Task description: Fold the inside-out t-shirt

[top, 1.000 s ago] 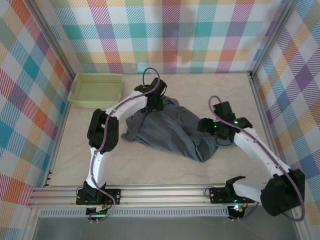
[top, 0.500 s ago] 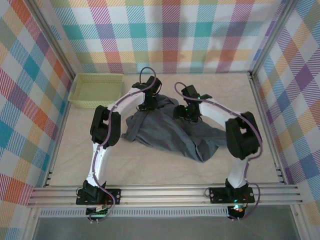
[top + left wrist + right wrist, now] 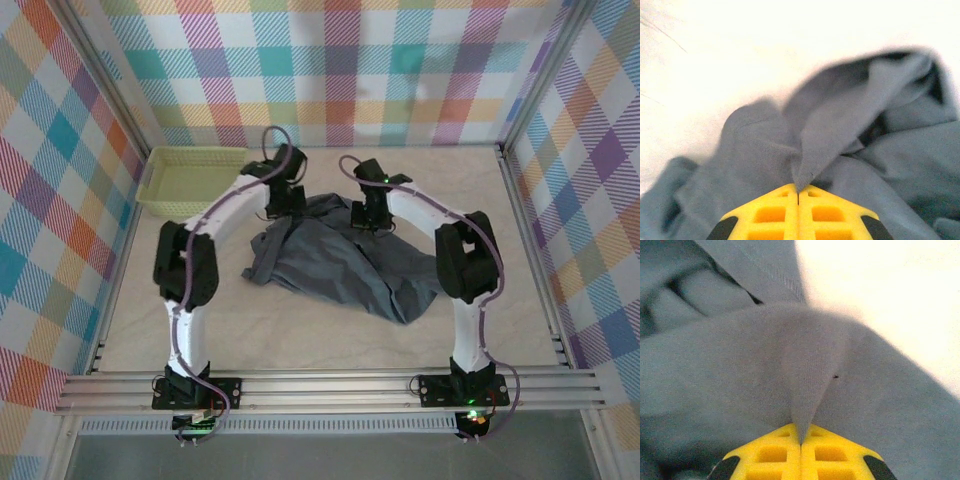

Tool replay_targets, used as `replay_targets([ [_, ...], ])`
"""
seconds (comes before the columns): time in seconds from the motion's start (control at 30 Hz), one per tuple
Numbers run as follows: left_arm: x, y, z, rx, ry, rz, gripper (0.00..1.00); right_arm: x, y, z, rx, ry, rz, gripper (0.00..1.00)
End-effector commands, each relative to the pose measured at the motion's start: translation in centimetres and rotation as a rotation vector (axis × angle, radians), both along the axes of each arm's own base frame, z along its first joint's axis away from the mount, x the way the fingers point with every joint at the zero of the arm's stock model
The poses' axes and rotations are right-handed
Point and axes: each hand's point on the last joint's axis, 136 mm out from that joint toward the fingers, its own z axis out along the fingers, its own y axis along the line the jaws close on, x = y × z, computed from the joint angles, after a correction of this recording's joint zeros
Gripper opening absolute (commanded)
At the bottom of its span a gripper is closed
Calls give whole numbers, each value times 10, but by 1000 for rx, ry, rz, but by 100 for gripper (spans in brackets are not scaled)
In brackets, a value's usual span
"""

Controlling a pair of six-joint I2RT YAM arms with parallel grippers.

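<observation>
From above, the t-shirt (image 3: 335,255) lies in a crumpled, wrinkly heap on the pale table (image 3: 300,325), about midway between left and right and a little towards the far side. A thicker bunch of cloth sits at its far edge, between the grippers. Both arms reach forward and bend in over its far edge, the left one at the far left part of the cloth and the right one just right of it. A yellow-green mesh basket (image 3: 190,180) stands in the far left corner, apart from the shirt. Checked cloth in many colours lines the walls (image 3: 400,70).

Close up at the left wrist, the left gripper (image 3: 798,192) has its yellow fingers (image 3: 770,216) pressed together, with a thin ridge of grey cloth nipped between the tips. Behind it a loose fold stands up, slightly blurred. At the right wrist, the right gripper (image 3: 800,437) is likewise closed tight on a pointed peak of cloth pulled taut. A stitched hem (image 3: 785,277) runs across the far side there, which the overhead picture is too small to show.
</observation>
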Motion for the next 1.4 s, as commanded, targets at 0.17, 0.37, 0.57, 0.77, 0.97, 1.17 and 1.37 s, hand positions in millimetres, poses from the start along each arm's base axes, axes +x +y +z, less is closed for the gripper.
replay_targets([
  [0.17,-29,77,140,-145,-302,122,0,12,-32,181,63,-380,42,0],
  [0.37,-94,103,133,-162,-316,184,0,-37,-56,191,82,-398,29,0],
  [0.57,-157,101,55,-253,-162,188,0,-109,-84,113,103,-234,-27,0],
  [0.77,-146,98,-3,-155,9,153,0,-114,-75,71,126,-121,3,0],
  [0.97,-98,124,-2,92,19,221,23,-48,-83,92,-46,-215,-11,0],
  [1.17,-100,96,47,142,-143,137,48,2,-63,106,-44,-240,37,0],
  [1.37,-118,-36,27,-2,-156,-294,59,35,-56,86,-103,-170,48,33],
])
